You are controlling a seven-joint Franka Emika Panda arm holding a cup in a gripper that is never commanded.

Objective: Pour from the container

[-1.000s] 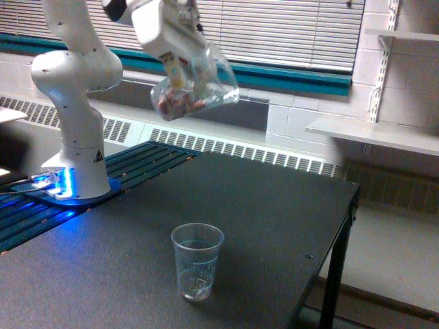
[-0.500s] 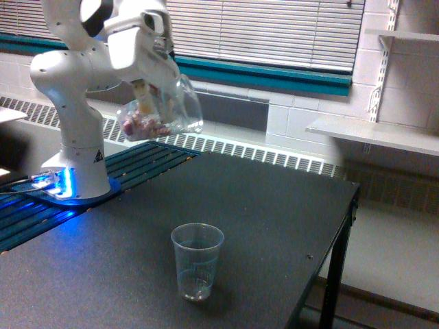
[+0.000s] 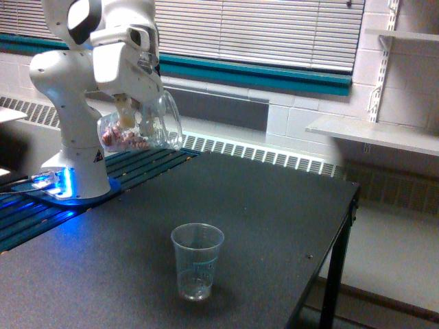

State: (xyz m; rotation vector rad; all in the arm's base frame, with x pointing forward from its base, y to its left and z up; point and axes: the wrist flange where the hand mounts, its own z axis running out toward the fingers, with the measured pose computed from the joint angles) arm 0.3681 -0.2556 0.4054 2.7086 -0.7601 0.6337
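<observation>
A small clear cup [image 3: 197, 261] stands upright on the dark table [image 3: 274, 212].

The white arm [image 3: 68, 82] rises from its base [image 3: 72, 181] at the exterior view's left, its bulky shoulder joint set above a stout column. The upper links fold forward and down, so the wrist and hand hang in front of the column, well above the surface. The gripper [image 3: 130, 116] points mostly sideways, tipped slightly down, with its jaws closed on the container [image 3: 140, 127], which lies tilted on its side, mouth apparently toward the exterior view's right.
</observation>
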